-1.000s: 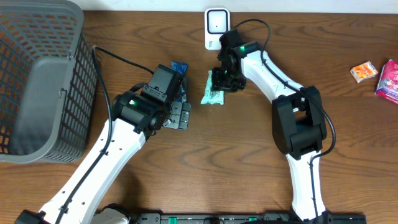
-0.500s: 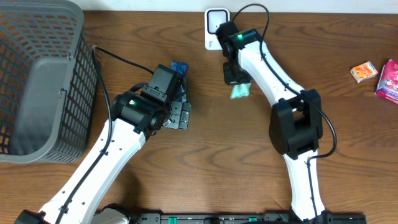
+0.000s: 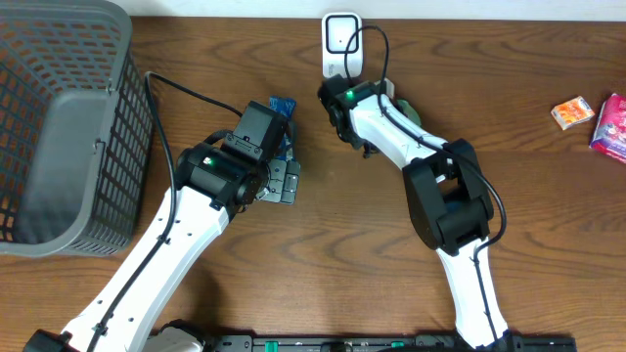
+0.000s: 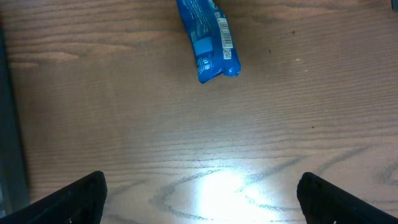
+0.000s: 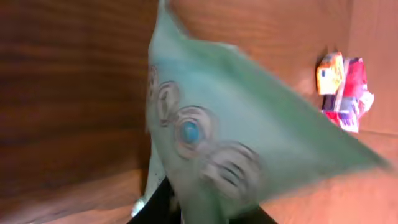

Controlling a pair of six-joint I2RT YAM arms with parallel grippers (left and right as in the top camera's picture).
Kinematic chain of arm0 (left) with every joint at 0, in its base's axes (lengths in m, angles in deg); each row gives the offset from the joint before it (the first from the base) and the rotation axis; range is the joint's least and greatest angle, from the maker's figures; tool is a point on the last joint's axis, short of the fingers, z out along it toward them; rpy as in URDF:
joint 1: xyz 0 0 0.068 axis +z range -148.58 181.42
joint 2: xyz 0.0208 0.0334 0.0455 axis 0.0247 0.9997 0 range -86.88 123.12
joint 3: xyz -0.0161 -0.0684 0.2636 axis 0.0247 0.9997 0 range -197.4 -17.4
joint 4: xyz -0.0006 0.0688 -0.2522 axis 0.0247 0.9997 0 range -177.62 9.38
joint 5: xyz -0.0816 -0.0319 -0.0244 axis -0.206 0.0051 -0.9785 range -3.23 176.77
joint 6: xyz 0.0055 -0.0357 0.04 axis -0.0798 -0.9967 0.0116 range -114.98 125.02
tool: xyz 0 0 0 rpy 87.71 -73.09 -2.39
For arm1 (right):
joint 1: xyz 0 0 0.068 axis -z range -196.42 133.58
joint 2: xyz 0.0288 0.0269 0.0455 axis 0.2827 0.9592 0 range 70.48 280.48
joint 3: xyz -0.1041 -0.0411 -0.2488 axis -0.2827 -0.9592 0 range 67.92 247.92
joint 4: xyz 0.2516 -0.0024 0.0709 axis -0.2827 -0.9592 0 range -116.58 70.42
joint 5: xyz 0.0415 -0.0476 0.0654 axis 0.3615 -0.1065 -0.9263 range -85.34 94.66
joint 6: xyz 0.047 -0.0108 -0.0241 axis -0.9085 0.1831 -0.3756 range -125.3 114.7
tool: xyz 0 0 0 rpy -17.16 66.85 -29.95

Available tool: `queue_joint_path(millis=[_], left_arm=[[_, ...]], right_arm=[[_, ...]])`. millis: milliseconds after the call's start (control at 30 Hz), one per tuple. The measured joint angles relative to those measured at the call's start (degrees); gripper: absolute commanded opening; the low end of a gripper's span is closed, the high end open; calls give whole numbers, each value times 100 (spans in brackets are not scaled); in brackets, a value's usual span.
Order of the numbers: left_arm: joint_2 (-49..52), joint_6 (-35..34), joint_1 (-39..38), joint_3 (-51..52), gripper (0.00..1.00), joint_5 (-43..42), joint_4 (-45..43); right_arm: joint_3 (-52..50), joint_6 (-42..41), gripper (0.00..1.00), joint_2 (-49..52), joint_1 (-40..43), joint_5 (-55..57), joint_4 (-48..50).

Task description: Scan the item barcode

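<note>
My right gripper (image 5: 198, 213) is closed narrowly on the green packet (image 5: 205, 137). The packet's lower end is pinched between my dark fingers at the bottom of the wrist view. From there the sheet fans up and outward, tilted and blurred, and fills most of what I see. One corner pokes past the top border and another runs to the right border.

From above, these fingers are hidden under my own wrist, and only a sliver of green shows beside the arm. The scanner (image 3: 340, 39) stands close by at the table's far edge. Well beyond the packet's right corner lie an orange box (image 3: 572, 113) and a pink pack (image 3: 612, 123), with open wood between them and my fingers.

My left gripper (image 4: 202, 196) is spread wide and holds nothing. Its fingertips sit at the two bottom corners of the wrist view, with bare table (image 4: 298, 124) between them. A blue packet (image 4: 208, 40) lies flat ahead of them, well clear, with a white barcode strip facing up along its right edge. There is free wood on every side of it.

A dark strip (image 4: 7, 124) runs down the left border outside my left finger, and I cannot tell what it is. Seen from above, the basket (image 3: 59, 117) stands off to that arm's outer side.
</note>
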Motion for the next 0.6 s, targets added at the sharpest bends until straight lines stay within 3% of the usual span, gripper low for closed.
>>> queue_joint_path(millis=[133,300,433,600], left_arm=[[0,0,0,0,98,-2,2],[0,0,0,0,98,-2,2],[0,0,0,0,98,-2,0],[-2,0,0,0,98,-2,2]], right_arm=[[-42,-24,35,0,-50,-538,234],[42,-59,57,-26,-295,-1569,713],[308,-66,58,-24,-356,-2135,610],[1239,-70,60,0,-164,-3073,-188]])
